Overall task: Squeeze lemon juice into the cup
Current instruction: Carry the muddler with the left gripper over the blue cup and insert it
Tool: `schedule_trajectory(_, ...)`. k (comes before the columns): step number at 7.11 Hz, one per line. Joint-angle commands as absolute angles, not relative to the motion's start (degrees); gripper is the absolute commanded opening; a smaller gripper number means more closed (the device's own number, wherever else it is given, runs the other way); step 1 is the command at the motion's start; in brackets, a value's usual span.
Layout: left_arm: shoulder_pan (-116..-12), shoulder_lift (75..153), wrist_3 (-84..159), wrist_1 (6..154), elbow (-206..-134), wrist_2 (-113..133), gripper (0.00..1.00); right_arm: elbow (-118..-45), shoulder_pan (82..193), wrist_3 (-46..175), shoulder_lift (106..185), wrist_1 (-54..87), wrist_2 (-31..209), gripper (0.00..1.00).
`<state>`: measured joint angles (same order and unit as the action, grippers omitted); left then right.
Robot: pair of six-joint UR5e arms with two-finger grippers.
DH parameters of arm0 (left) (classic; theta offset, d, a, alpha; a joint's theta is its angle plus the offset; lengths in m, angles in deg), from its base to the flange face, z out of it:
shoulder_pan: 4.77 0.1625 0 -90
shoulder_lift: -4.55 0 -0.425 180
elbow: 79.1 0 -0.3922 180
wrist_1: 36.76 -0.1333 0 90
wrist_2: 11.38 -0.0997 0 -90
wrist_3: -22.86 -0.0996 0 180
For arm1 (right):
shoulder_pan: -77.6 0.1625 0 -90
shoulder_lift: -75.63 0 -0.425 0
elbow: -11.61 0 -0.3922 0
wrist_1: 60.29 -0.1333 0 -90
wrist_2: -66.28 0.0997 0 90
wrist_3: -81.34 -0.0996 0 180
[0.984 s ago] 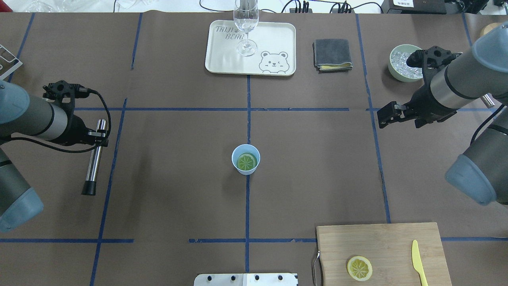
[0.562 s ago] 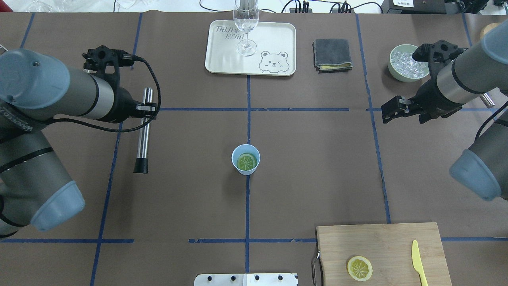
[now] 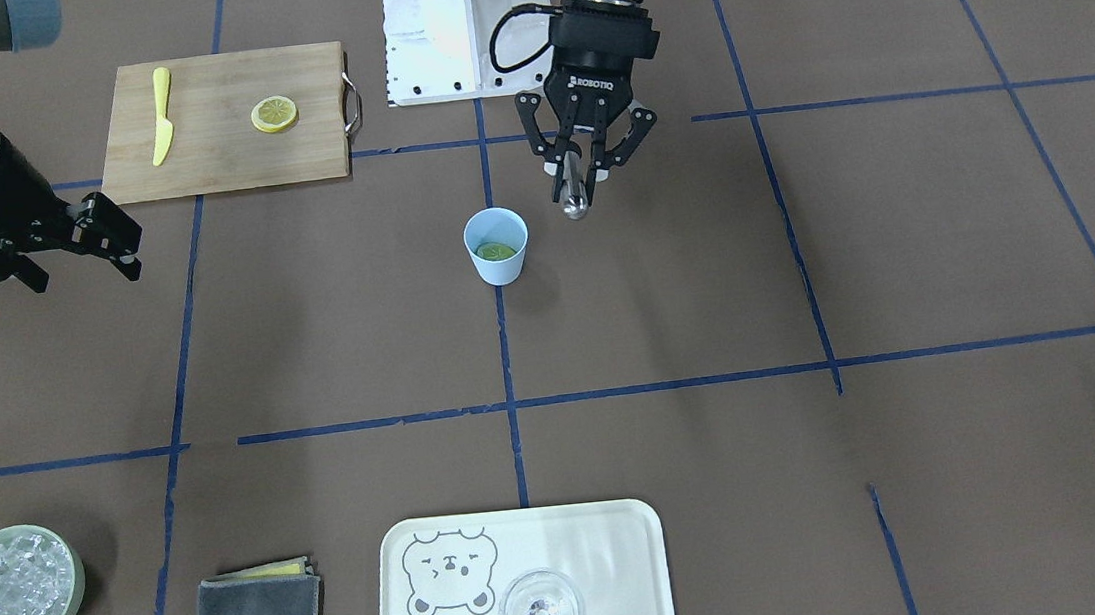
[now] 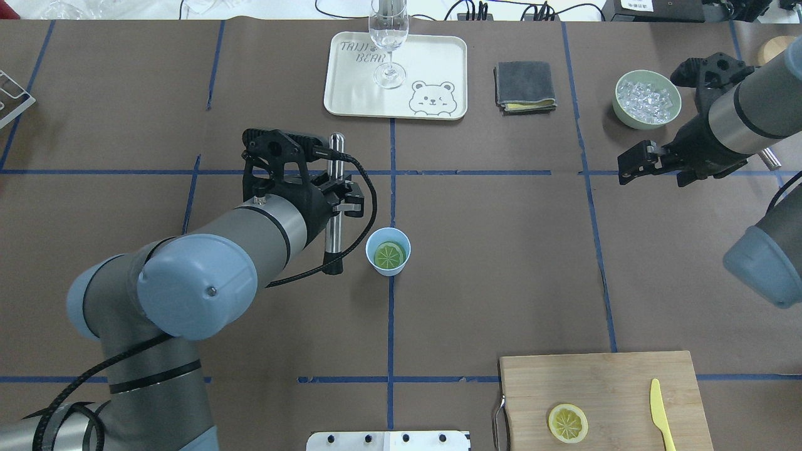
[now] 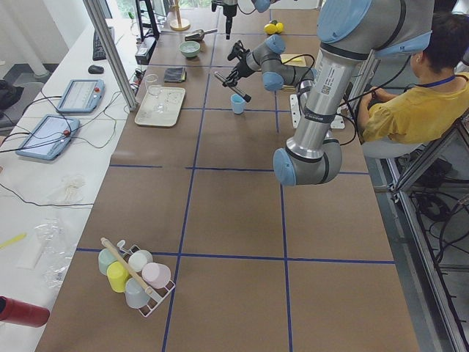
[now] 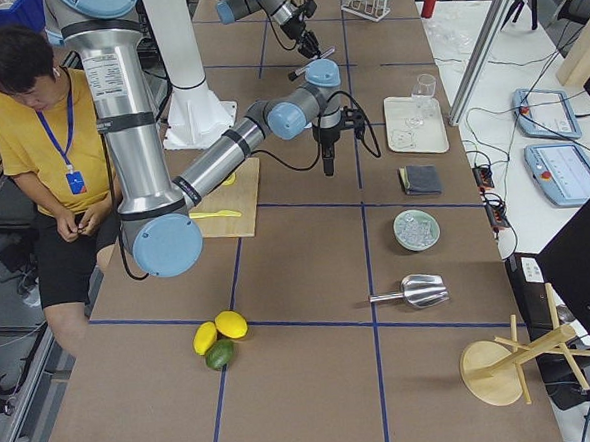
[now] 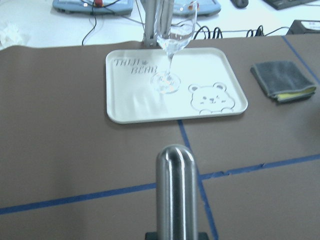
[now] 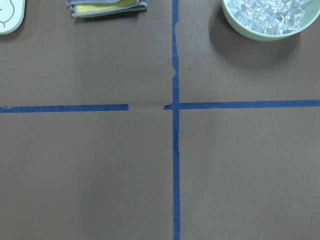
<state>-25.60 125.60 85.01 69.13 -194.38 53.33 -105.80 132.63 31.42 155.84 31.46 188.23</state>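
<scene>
The light-blue cup (image 4: 376, 263) stands at the table's middle, also in the front view (image 3: 499, 267). A lemon slice (image 4: 388, 255) lies flat inside it, cut face up. My left gripper (image 4: 338, 203) is shut on a steel muddler (image 4: 335, 238) with a black end. It holds the muddler just left of the cup, above the table. The front view shows the left gripper (image 3: 574, 169) and the muddler's round end (image 3: 576, 204). My right gripper (image 4: 631, 166) is open and empty, far right of the cup.
A second lemon slice (image 4: 567, 423) and a yellow knife (image 4: 659, 416) lie on the wooden board (image 4: 601, 382) at front right. At the back are a tray (image 4: 432, 62) with a wine glass (image 4: 388, 44), a grey cloth (image 4: 525, 86) and a bowl of ice (image 4: 648, 99).
My left arm has swung right from the table's left edge, carrying the muddler to just beside the cup. My right gripper has drawn back a little to the right.
</scene>
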Motion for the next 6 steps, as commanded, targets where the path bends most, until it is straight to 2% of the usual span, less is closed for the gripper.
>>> schedule_trajectory(1, -22.9, 126.5, 83.4, 84.0, -191.2, 38.8, 0.0, -105.8, 134.3, 31.4, 157.6, 31.6, 189.3, 1.0)
schedule_trajectory(4, -18.1, 126.5, 77.4, 100.1, -182.7, 28.7, 0.0, -105.6, 134.9, 31.5, 157.8, 31.6, 189.9, 1.0)
schedule_trajectory(6, -17.2, 127.9, 76.5, 102.3, -178.0, 27.7, 0.0, -105.5, 134.9, 31.4, 157.9, 31.6, 190.8, 1.0)
